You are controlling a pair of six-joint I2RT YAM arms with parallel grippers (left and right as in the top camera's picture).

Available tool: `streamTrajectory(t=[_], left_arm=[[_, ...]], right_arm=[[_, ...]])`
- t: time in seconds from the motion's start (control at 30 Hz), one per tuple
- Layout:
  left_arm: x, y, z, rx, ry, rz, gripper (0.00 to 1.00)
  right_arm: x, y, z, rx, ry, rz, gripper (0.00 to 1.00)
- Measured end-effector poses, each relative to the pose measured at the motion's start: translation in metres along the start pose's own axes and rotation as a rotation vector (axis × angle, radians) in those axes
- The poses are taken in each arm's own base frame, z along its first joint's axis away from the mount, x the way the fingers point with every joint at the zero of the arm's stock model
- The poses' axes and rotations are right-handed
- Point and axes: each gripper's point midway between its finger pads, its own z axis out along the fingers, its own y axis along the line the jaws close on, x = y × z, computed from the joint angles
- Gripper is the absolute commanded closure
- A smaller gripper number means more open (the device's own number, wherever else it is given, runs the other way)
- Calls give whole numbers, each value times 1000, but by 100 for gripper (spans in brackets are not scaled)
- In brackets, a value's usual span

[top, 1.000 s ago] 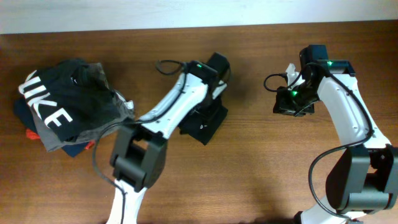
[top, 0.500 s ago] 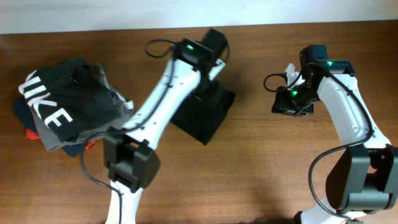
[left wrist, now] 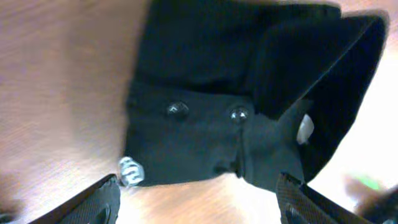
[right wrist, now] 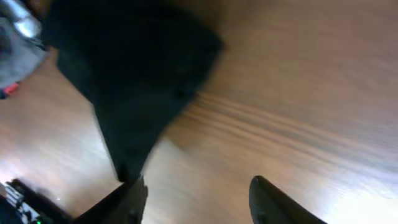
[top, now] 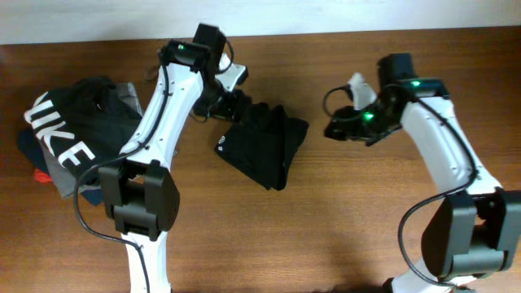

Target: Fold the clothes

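**Mid-table: black T-shirt [top: 262, 145] folded, nothing holding it**

It lies as a folded bundle on the wooden table [top: 350, 236], between the two arms. At its far-left edge sits the left gripper [top: 232, 106], fingers [left wrist: 102, 199] spread wide and empty. Whether it touches the cloth is hard to tell from above. On the other side, the right gripper [top: 335, 129] hangs apart from the shirt, jaws parted and empty. Well off to the left sits the NIKE pile [top: 69, 142].
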Motion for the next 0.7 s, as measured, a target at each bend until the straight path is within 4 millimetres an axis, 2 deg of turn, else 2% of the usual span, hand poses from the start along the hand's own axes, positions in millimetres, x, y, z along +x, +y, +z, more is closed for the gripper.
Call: streamTrajectory(t=[0.1,0.23,0.37,0.5,0.53,0.6,0.63,0.7], left_arm=[[8,-4,27,71,18,10,25],[31,-3,59,117,74,-2,29],[51,-1,79,136,124,-21,29],[55,0,84,142,129,-21,29],[54,0,84,142,126,-20,29],[53,-1,84,144,121,-18,29],[53,-1,84,145,121,-18,29],[52,-1,84,147,119,-18,29]], right_arm=[[-4,26,14,-8,-5,-67,38],[-4,52,33,0,2,-132,38],[-8,58,57,93,-7,-164,38],[-13,60,80,136,-15,-182,39],[-12,60,85,142,-8,-182,47],[-9,56,95,171,8,-177,75],[-7,50,98,201,20,-176,82],[0,34,101,288,47,-151,89]])
